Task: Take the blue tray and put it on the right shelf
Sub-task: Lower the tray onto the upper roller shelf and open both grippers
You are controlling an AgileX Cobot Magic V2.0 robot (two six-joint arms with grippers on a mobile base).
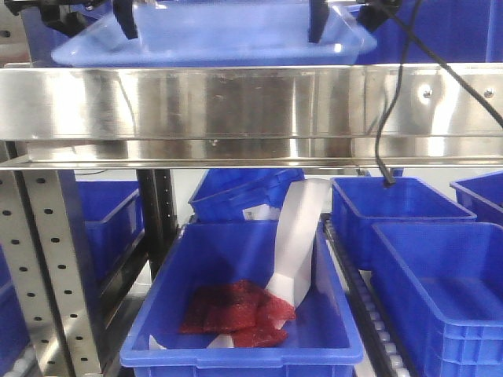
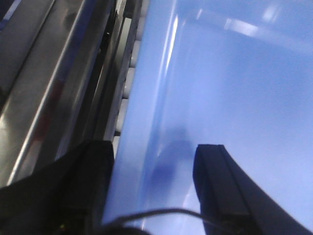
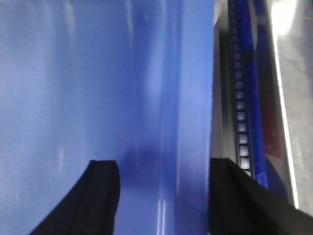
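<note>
The blue tray (image 1: 220,35) lies on top of the right shelf (image 1: 236,102), above its wide shiny steel beam. My left gripper (image 1: 94,20) stands open astride the tray's left rim, one finger inside the tray and one outside. The right gripper (image 1: 346,22) is open the same way over the right rim. In the left wrist view the tray's rim (image 2: 146,122) runs between the spread fingers of the left gripper (image 2: 151,186), beside the roller track (image 2: 128,83). The right wrist view has the tray (image 3: 73,73) under the right gripper (image 3: 164,191), with rollers (image 3: 240,107) just outside.
Below the beam stands a deep blue bin (image 1: 236,314) holding red mesh pieces (image 1: 236,310) and a white paper strip (image 1: 299,236). More deep bins (image 1: 440,275) fill the right. A perforated upright (image 1: 55,267) stands at left. A black cable (image 1: 385,133) hangs across the beam.
</note>
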